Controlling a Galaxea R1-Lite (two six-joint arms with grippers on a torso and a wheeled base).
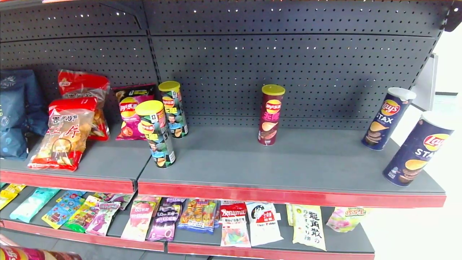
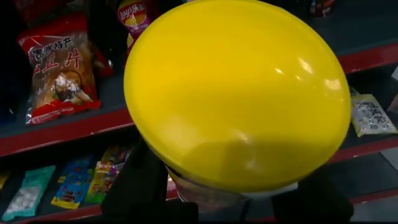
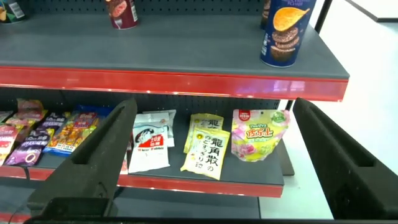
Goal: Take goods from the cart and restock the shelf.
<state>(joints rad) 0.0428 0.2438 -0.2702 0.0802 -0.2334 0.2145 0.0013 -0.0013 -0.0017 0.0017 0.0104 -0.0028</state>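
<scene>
Yellow-lidded can (image 2: 236, 93) in left end effector (image 2: 227, 194)

a dark grey metal shelf (image 1: 288, 166) with a red front strip (image 1: 288, 196) runs across the head view, backed by a perforated dark back panel (image 1: 288, 65). a lower shelf (image 1: 352, 240) of the same make sits beneath it. past the unit's right end lies a pale, brightly lit floor (image 1: 411, 231), and a grey flat panel (image 1: 427, 83) stands beside the upright there.
</scene>
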